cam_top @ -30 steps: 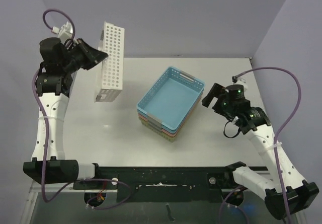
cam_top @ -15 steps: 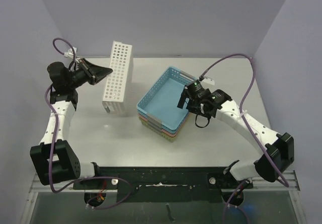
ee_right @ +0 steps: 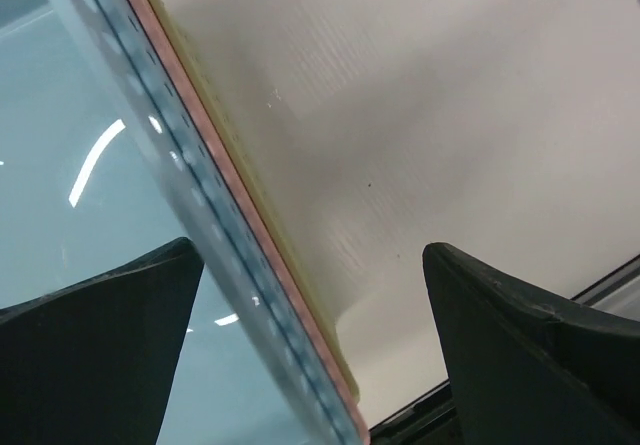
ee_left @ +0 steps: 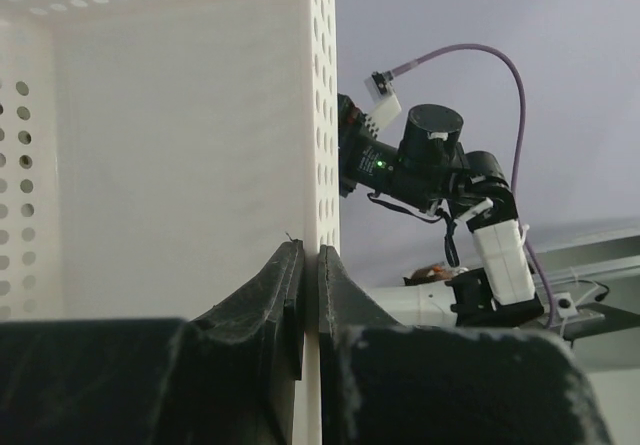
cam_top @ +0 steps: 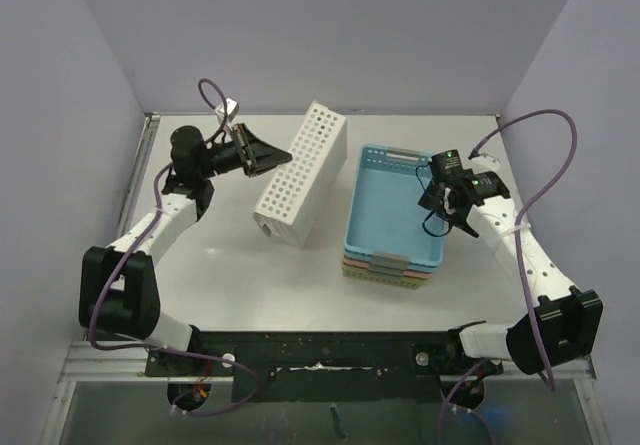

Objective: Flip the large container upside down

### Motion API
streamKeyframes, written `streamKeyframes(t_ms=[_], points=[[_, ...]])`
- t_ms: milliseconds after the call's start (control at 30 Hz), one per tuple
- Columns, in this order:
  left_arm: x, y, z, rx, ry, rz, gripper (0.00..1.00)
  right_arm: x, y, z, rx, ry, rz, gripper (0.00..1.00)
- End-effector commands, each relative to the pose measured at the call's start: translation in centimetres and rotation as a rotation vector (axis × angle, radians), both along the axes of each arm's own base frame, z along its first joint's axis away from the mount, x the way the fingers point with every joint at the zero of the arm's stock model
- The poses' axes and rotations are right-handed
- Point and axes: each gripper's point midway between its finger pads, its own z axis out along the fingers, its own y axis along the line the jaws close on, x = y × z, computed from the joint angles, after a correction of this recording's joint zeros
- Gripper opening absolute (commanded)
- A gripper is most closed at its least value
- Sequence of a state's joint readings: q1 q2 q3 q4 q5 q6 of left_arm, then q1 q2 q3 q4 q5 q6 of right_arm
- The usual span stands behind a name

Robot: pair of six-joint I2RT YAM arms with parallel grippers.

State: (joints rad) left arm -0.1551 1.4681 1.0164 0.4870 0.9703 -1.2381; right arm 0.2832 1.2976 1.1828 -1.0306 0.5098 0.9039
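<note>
Left gripper [ee_left: 312, 257] clamps the tilted white container's [cam_top: 300, 173] left wall, long axis near-to-far; right gripper [ee_right: 310, 250] gapes astride the blue basket [cam_top: 352, 205] rim.

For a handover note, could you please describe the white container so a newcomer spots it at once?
On the pale table, look left of the stack of trays with a blue one on top. There the white container, its wall pinched by the left gripper, is tilted. Unlike the shallow trays, it is deep and perforated with round holes.
</note>
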Motion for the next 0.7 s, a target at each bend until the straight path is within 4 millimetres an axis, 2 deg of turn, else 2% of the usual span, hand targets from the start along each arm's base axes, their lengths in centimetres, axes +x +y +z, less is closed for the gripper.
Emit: streamKeyframes(t_ms=[0,67,167,267,333,500,667], points=[[-0.7,-1.9,4.5,-0.123,-0.156,-0.051,0.00,0.6,-2.0,3.9,-0.116,-0.049,-0.018,0.98],[-1.0,-2.1,5.1,-0.166,-0.167,-0.072,0.00,0.9,-1.9,5.0,-0.117,-0.062,-0.006,0.98],[-0.9,-1.8,5.4,-0.189,-0.182,-0.080,0.00,1.7,-0.2,6.3,-0.060,-0.106,0.096,0.98],[-0.2,-1.0,4.6,-0.183,-0.171,-0.067,0.00,2.2,1.9,7.7,0.023,-0.196,0.215,0.98],[0.9,0.1,3.0,-0.177,-0.125,-0.043,0.00,1.9,2.7,8.8,0.067,-0.274,0.248,0.98],[2.5,3.2,0.3,-0.244,-0.029,-0.004,0.00,0.4,2.2,9.5,0.082,-0.340,0.234,0.98],[3.4,5.7,-2.5,-0.321,0.046,0.017,0.00,-1.2,0.6,8.8,0.029,-0.299,0.190,0.98]])
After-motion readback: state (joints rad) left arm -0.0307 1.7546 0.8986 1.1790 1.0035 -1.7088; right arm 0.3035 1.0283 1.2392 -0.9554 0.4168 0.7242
